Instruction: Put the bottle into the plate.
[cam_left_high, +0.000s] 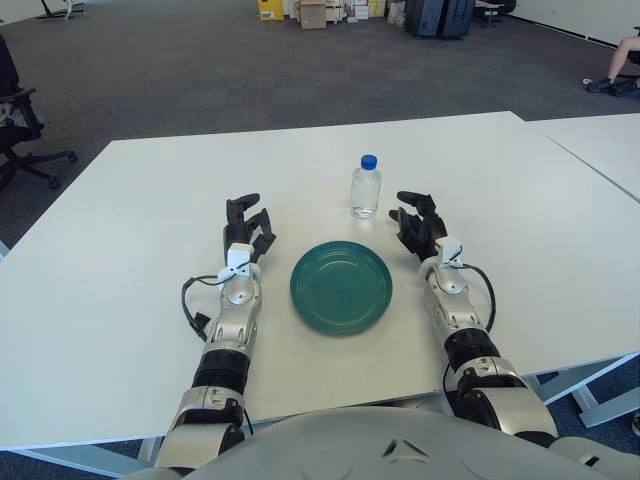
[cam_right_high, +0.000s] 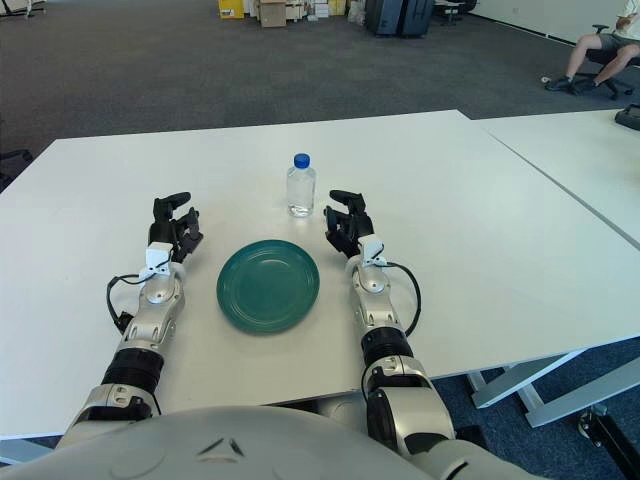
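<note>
Clear plastic with a blue cap, the bottle (cam_left_high: 366, 187) stands upright on the white table (cam_left_high: 120, 300), at twelve o'clock from the green plate (cam_left_high: 341, 286) and apart from it. No label or writing can be read on it. The right hand (cam_left_high: 417, 226) rests at two o'clock from the plate, just beside the bottle, fingers loosely spread and holding nothing. The left hand (cam_left_high: 247, 226) lies at ten o'clock, likewise relaxed and empty.

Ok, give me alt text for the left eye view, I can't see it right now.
A clear bottle with a blue cap stands upright on the white table, just beyond an empty green plate. The right hand rests open beside the bottle, not touching; the left hand lies left of the plate.
</note>
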